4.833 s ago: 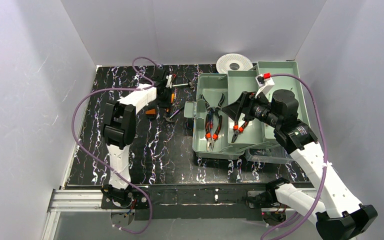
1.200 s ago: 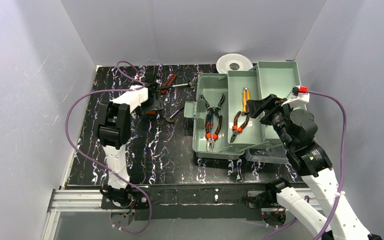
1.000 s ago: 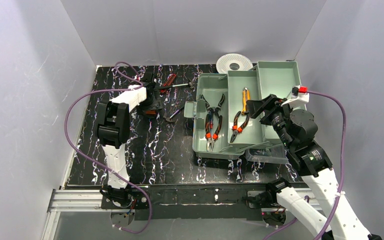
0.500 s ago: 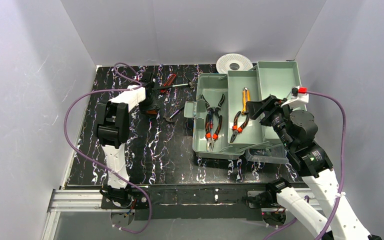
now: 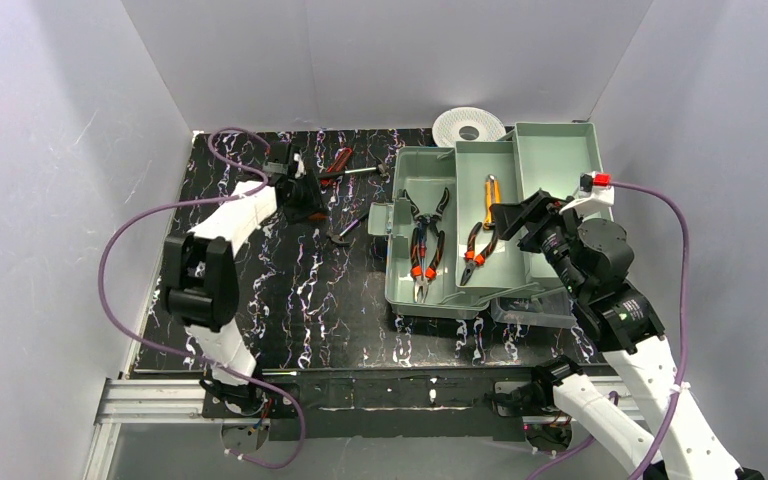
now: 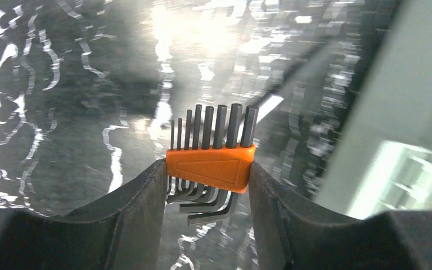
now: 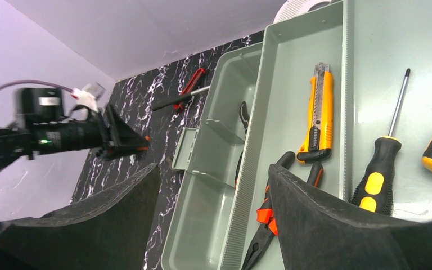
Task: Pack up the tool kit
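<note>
Top external: the left gripper (image 5: 305, 200) hangs over the black table (image 5: 260, 300), with the pale-green tool kit box (image 5: 405, 285) off to its right. The right gripper (image 5: 505, 214) hovers over the box, jaws apart and empty.

Left wrist: the jaws clamp the orange holder of a hex key set (image 6: 210, 167), keys pointing ahead, box ahead-right.

Right wrist: pliers (image 7: 263, 216), utility knife (image 7: 320, 107) and screwdriver (image 7: 378, 183) lie below, already boxed. The carry likely runs rightward.

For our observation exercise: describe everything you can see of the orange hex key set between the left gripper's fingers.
The hex key set is an orange plastic-looking holder carrying a row of dark metal keys, graded thin to thick, straight ends up in the wrist view, bent ends below. The left gripper clamps its two sides.
</note>
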